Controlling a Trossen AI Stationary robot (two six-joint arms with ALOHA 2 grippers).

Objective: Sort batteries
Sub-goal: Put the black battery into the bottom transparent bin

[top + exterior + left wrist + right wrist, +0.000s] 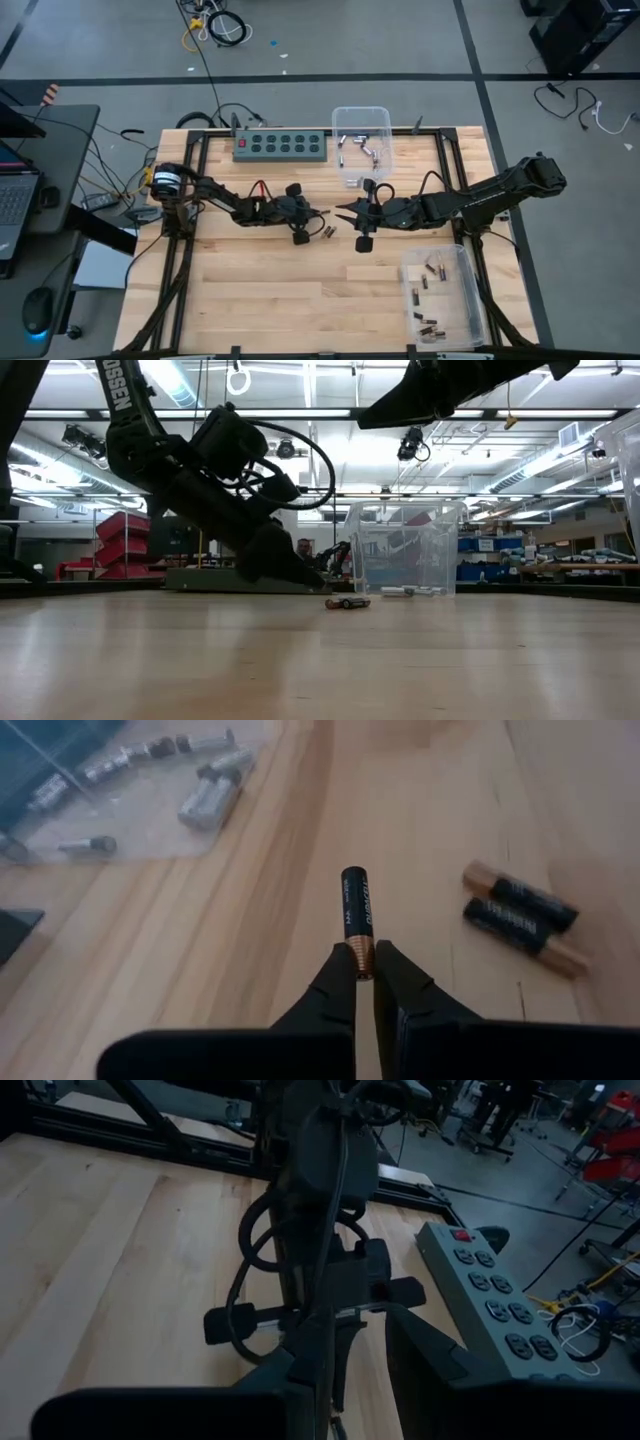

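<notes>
Left gripper (364, 970) jaws clenched on one end of a black battery (357, 910), long axis pointing straight out from the jaws. Two more batteries (520, 917) lie side by side on the bench (250, 970) just beside it. Clear bin (362, 145) of silvery cells beyond. Right gripper (352, 212) waits nearby, jaws apart, empty.

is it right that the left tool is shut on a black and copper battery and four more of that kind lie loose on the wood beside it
Not quite: the left tool is shut on the black and copper battery, but only two loose batteries lie on the wood beside it, not four. The left wrist view shows this.
</notes>
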